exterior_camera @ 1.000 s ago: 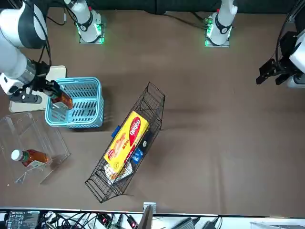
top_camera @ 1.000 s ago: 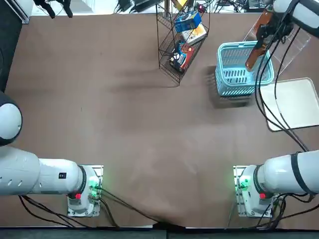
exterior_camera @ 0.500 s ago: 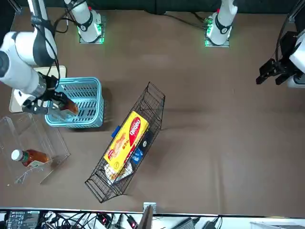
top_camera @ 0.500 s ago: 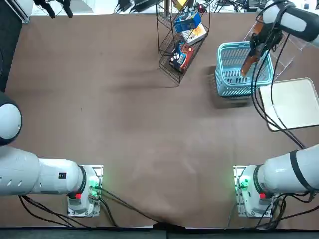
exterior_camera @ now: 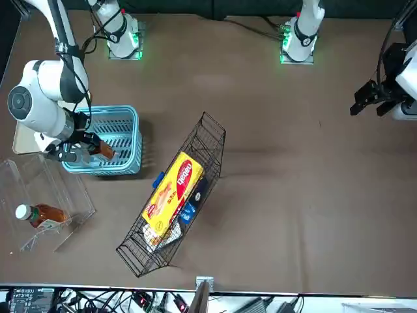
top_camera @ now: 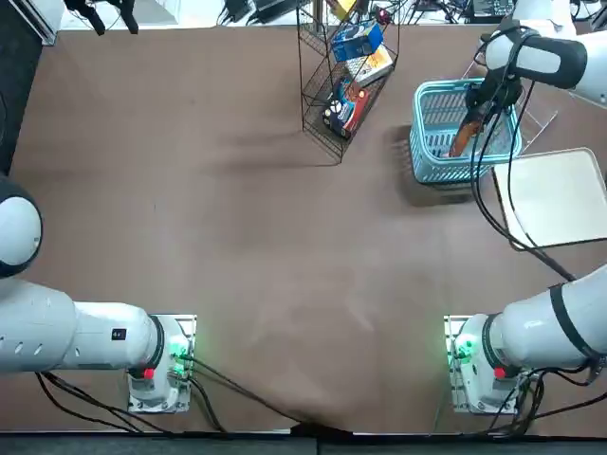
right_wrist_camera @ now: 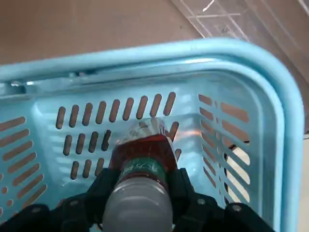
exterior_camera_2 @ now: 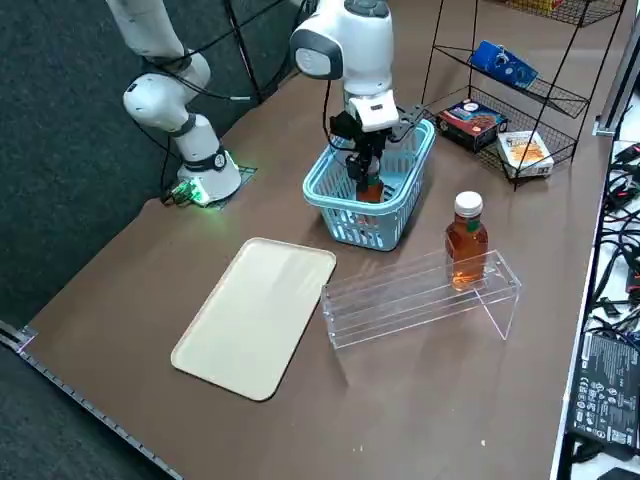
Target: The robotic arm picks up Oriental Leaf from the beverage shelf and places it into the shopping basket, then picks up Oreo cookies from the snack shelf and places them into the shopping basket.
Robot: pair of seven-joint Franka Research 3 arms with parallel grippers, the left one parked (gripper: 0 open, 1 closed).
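Down into the light-blue shopping basket (exterior_camera_2: 350, 217), the bottle of orange-brown Oriental Leaf tea (right_wrist_camera: 145, 150) has been lowered by the right end effector (right_wrist_camera: 140, 193) since the earlier frames, in which it was held higher. The bottle is gripped between the two dark fingers, which are closed against its neck end; the translucent cap lies between them, nearest the wrist camera, and the amber body extends beyond the fingertips into the basket opening. On its green neck band pale lettering is seen, too small to be read. Another bottle of the same colour, with a white cap (exterior_camera_2: 467, 235), is held upright by the clear acrylic beverage shelf (exterior_camera_2: 420, 300), beside the basket. In the black wire rack (exterior_camera: 176, 195), a yellow pack (exterior_camera: 172, 195) is marked with a red oval, on which "nabati" seems to be printed. A bright blue pack (exterior_camera_2: 504, 64), a dark blue-and-red pack (exterior_camera_2: 471, 124) and a white-and-orange box (exterior_camera_2: 525, 152) are also held there. A cream tray (exterior_camera_2: 255, 315) is laid on the brown tabletop (exterior_camera_2: 450, 400).
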